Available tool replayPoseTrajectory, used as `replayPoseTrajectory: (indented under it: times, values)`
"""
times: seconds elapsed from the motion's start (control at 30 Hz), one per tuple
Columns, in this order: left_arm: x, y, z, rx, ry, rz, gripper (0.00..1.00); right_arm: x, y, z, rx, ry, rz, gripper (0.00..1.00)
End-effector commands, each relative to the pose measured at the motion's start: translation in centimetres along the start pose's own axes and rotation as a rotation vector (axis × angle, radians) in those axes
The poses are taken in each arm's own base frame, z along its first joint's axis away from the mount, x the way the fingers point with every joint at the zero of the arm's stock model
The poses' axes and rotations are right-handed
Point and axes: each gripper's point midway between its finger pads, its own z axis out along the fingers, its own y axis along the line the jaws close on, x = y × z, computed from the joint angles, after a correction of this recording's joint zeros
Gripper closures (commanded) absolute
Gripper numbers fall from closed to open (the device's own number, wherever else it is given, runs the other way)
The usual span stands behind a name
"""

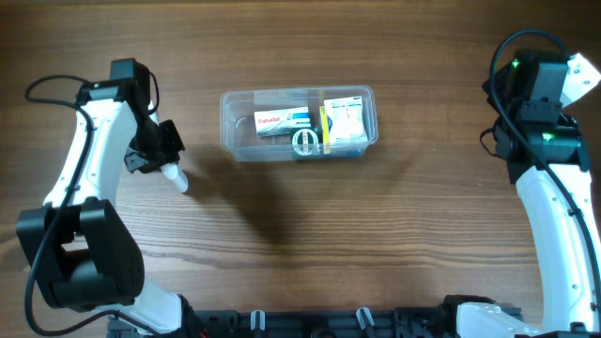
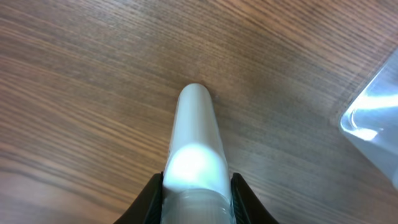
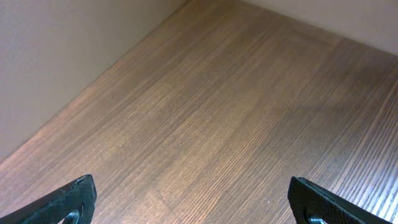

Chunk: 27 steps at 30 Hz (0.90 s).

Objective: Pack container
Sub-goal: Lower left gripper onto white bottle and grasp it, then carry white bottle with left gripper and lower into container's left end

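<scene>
The clear plastic container [image 1: 235, 127] stands at the table's middle back. It holds a white box with a red label [image 1: 282, 122], a small white roll [image 1: 303, 141] and a yellow-edged box [image 1: 346, 120]. Its corner shows at the right edge of the left wrist view [image 2: 373, 118]. My left gripper [image 1: 167, 167] is shut on a white tube [image 2: 196, 143], left of the container and above the table; the tube's tip [image 1: 179, 178] points down and right. My right gripper [image 3: 199, 202] is open and empty at the far right, over bare wood.
The table is dark wood. A pale wall [image 3: 62, 50] runs along the table's edge in the right wrist view. The arm bases [image 1: 282, 324] line the front edge.
</scene>
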Motion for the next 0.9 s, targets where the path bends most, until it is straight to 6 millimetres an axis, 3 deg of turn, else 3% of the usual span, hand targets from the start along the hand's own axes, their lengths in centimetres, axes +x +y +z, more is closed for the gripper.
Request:
replayPoseTrajectory:
  times: [0.0, 0.2, 0.37, 0.5, 0.63, 0.87]
  values:
    - [-2.1, -0.5, -4.1, 0.025, -0.115, 0.049, 0.86, 0.2, -0.1, 0.3, 0.011, 0.001, 0.004, 0.00]
    - [-3.1, -3.3, -10.6, 0.092, -0.281, 0.166, 0.87, 0.2, -0.1, 0.3, 0.011, 0.001, 0.004, 0.00]
    - [-2.5, -7.1, -15.9, 0.159, -0.445, 0.306, 0.87, 0.2, -0.1, 0.3, 0.011, 0.001, 0.004, 0.00]
    - [-1.4, -10.7, -18.9, 0.225, -0.562, 0.397, 0.87, 0.2, -0.1, 0.3, 0.011, 0.001, 0.004, 0.00]
    - [-0.5, -13.4, -19.7, 0.266, -0.604, 0.462, 0.85, 0.2, -0.1, 0.3, 0.011, 0.001, 0.004, 0.00]
    - [0.2, -16.0, -17.5, 0.275, -0.535, 0.470, 0.86, 0.2, -0.1, 0.3, 0.011, 0.001, 0.004, 0.00]
